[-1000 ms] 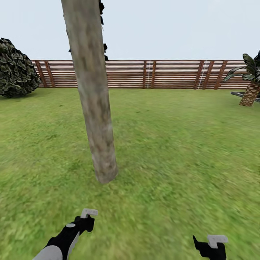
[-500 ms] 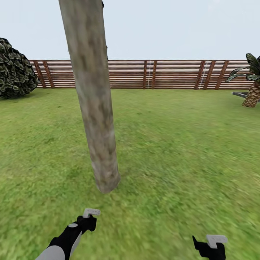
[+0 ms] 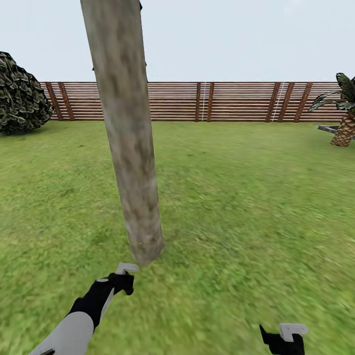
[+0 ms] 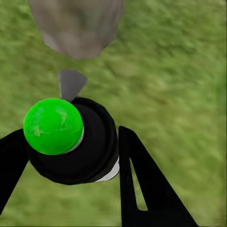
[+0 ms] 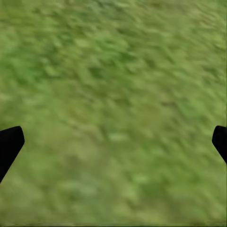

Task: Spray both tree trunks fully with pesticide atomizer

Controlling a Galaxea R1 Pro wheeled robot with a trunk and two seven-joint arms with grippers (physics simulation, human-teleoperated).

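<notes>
The pesticide atomizer is clamped in the left pincer, just beside the tree trunk base at 11 o'clock. The right pincer is held apart over the grass.

One trunk, two end effectors

left tool: extended, gripping | right tool: low, fingers spread

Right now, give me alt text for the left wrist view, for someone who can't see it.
The left tool grips a black spray bottle with a bright green round cap, its grey nozzle aimed at the base of a mottled grey-brown tree trunk, above blurred green grass.
</notes>
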